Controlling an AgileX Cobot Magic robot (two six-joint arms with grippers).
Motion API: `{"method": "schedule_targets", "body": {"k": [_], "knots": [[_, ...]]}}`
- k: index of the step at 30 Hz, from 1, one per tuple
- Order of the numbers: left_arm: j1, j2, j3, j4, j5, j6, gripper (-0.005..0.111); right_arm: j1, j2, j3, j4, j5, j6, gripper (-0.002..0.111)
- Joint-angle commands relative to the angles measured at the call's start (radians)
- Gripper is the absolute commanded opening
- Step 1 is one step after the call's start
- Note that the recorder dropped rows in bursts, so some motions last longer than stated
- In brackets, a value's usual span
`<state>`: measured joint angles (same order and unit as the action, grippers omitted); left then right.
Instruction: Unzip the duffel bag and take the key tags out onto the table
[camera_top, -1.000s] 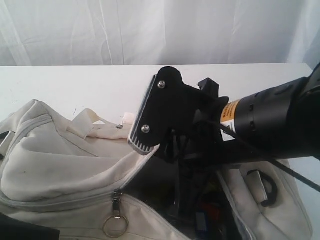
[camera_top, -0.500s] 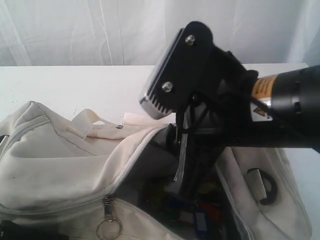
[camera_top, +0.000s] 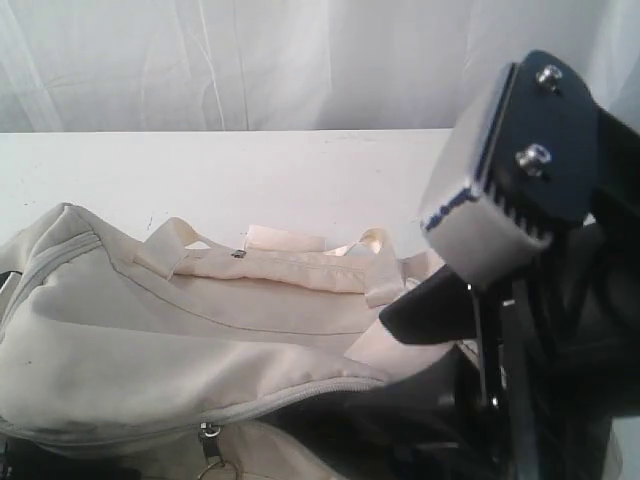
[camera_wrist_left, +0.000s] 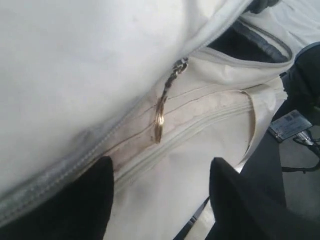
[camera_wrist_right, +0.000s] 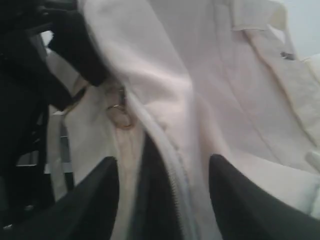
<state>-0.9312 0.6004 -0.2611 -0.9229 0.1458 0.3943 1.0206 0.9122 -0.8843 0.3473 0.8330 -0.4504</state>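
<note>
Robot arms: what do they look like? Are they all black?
Mostly black. The right gripper has a flat black camera bracket with two silver screws and a ridged grey camera; a thin black cable runs beside it. The left gripper shows two smooth, rounded black fingers.

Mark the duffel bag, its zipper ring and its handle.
duffel bag (camera_top: 110, 340): exterior view, cream side panel.
zipper ring (camera_wrist_left: 158, 131): left wrist view, the metal loop's edge.
handle (camera_top: 285, 270): exterior view, middle of the wrapped grip.
</note>
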Motion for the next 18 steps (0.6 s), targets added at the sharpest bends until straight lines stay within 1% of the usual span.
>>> {"method": "schedule_targets", "body": {"k": [1,6,9,12,14,18], "knots": [[0.000,0.014,0.008,-0.019,0.005,0.061,0.060,-0.005,0.014,0.002,0.130,0.035,-0.089,0.052],[0.000,0.030,0.008,-0.019,-0.006,0.084,0.060,-0.005,0.096,0.002,0.175,0.040,-0.098,0.052],[0.000,0.030,0.008,-0.019,-0.022,0.101,0.060,-0.005,0.198,0.002,0.175,0.040,-0.133,0.052],[0.000,0.030,0.008,-0.019,-0.015,0.108,0.060,-0.005,0.256,0.002,0.175,0.037,-0.133,0.052],[0.000,0.030,0.008,-0.024,0.016,0.134,0.057,-0.005,0.294,0.002,0.175,0.015,-0.133,0.052],[0.000,0.030,0.008,-0.123,0.028,0.158,0.056,-0.005,0.328,0.002,0.173,-0.070,-0.133,0.052]]}}
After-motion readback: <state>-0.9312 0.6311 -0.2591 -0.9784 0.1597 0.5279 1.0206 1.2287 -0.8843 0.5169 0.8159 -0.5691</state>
